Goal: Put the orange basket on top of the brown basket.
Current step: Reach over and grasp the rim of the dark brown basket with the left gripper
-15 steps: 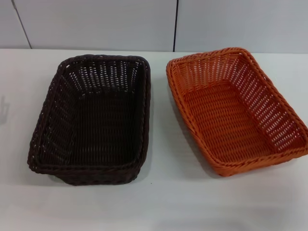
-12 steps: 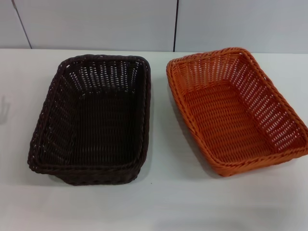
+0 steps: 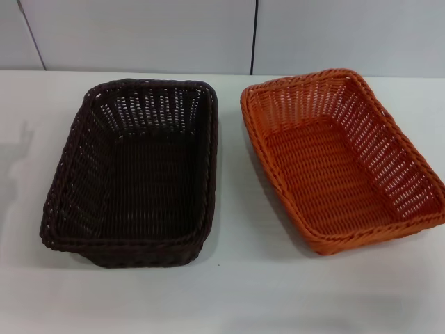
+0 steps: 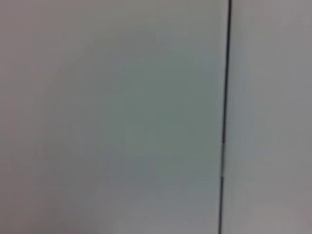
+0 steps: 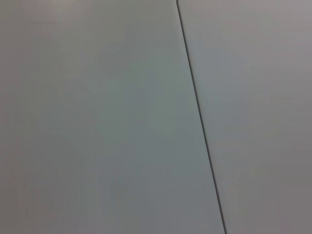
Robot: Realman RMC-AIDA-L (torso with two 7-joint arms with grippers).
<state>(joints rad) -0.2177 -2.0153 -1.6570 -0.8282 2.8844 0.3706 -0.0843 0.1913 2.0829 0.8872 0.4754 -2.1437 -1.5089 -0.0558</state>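
The orange basket (image 3: 341, 163) sits upright and empty on the white table at the right of the head view. The brown basket (image 3: 132, 170) sits upright and empty to its left, a narrow gap between them. Neither gripper shows in the head view. The left wrist view and the right wrist view show only a pale panelled wall, each with one dark seam, and no basket or fingers.
The white table (image 3: 236, 292) runs under both baskets. A pale panelled wall (image 3: 139, 31) stands behind the table's far edge. A faint shadow (image 3: 17, 149) lies on the table at the far left.
The baskets have not moved. The faint shadow at the table's far left has grown larger and spread rightward.
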